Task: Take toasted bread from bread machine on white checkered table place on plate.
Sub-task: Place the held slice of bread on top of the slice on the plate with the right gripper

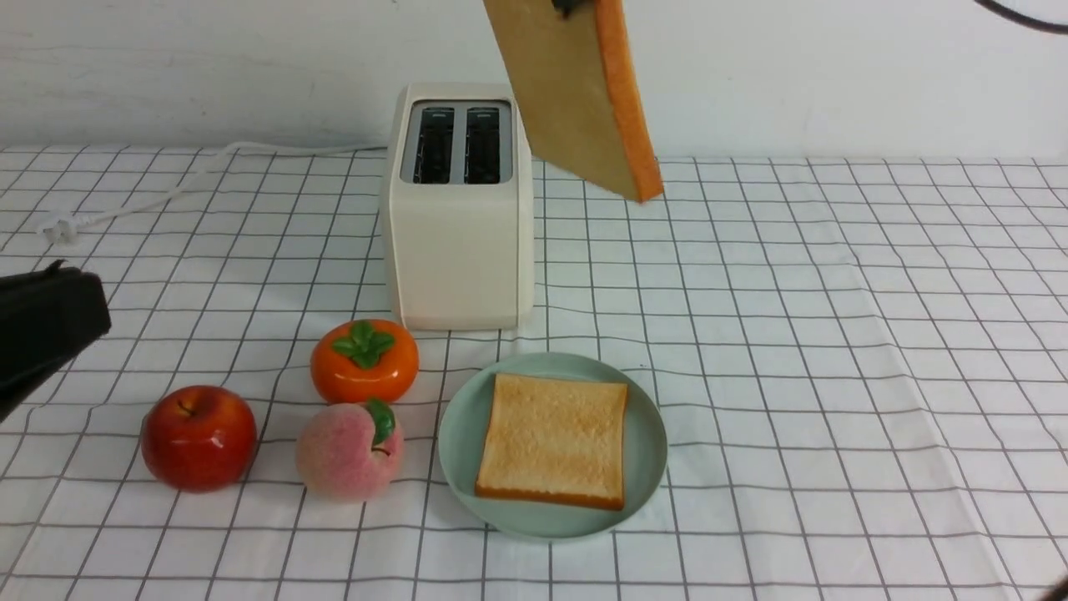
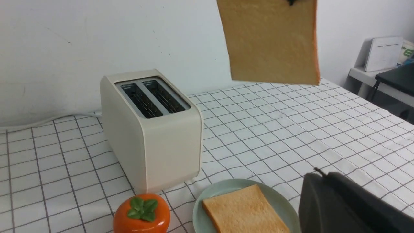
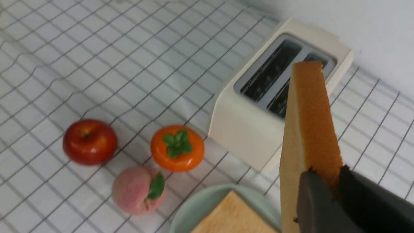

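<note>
My right gripper (image 3: pixel 325 173) is shut on one slice of toasted bread (image 1: pixel 576 92) and holds it by its upper edge, hanging tilted in the air above and to the right of the bread machine (image 1: pixel 459 234). Only the gripper's tip (image 1: pixel 571 7) shows in the front view. Both slots of the machine are dark and empty. The second slice (image 1: pixel 555 438) lies flat on the mint-green plate (image 1: pixel 642 434), in front of the machine on the white checkered table (image 1: pixel 834 334). My left gripper (image 1: pixel 50 321) is shut and empty, high at the left, away from the plate; its tip (image 2: pixel 318 174) shows in the left wrist view.
A red apple (image 1: pixel 198 436), an orange persimmon (image 1: pixel 365 361) and a pink peach (image 1: pixel 350 451) sit left of the plate. The machine's white cord ends in a plug (image 1: pixel 58 227) at the far left. A white wall stands right behind the table.
</note>
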You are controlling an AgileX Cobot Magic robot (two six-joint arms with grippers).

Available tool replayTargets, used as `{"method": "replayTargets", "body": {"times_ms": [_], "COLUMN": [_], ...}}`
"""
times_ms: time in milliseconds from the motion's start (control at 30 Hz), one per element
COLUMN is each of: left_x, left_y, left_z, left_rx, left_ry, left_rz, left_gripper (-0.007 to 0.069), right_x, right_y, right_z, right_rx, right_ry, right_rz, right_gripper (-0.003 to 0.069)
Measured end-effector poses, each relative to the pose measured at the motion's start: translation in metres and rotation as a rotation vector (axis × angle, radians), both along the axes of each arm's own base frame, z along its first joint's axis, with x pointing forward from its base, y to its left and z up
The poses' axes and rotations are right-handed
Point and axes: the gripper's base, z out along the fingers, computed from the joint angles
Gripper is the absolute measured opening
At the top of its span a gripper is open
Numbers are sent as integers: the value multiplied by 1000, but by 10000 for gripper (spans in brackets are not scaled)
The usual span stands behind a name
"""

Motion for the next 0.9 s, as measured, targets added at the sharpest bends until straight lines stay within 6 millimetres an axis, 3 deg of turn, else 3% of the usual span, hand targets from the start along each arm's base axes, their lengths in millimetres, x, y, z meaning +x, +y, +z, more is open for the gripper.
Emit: {"method": "replayTargets", "body": {"times_ms": [167, 233, 267, 300, 333, 500, 600, 633, 833, 900], "left_x": [0, 0, -1, -1, -1, -1, -1, -1, -1, -1], "left_y": [0, 0, 0, 0, 0, 0, 0, 0, 0, 0], "left_z": [-2, -3, -3, -3, -3, -3, -3, -3, -3, -3], "left_rx": [15, 18, 20, 21, 21, 21, 22, 22, 23, 25], "left_ry": [18, 22, 25, 26, 27, 27, 27, 27, 27, 26], "left_rz": [-4, -5, -6, -7, -7, -7, -7, -7, -7, -6], "left_gripper": [-13, -13, -13, -13, -13, -13, -13, -13, -13, -13], "right_x": [-17, -19, -19, -18, -13, 14, 42, 42, 74, 78], "right_y": [-26, -29, -34, -36, -39, -48, -47, -47, -43, -44], "right_z": [-79, -92, -109, -111, -125, -160, -189, -188, -248, -254], "right_rx": [-93, -63, 6, 16, 103, 305, 445, 458, 507, 498], "right_ry": [294, 322, 350, 349, 379, 463, 506, 509, 596, 588], "right_rz": [-14, -24, -32, -33, -39, 2, 31, 28, -32, -55], "right_gripper": [83, 83, 83, 83, 83, 83, 83, 83, 83, 92]}}
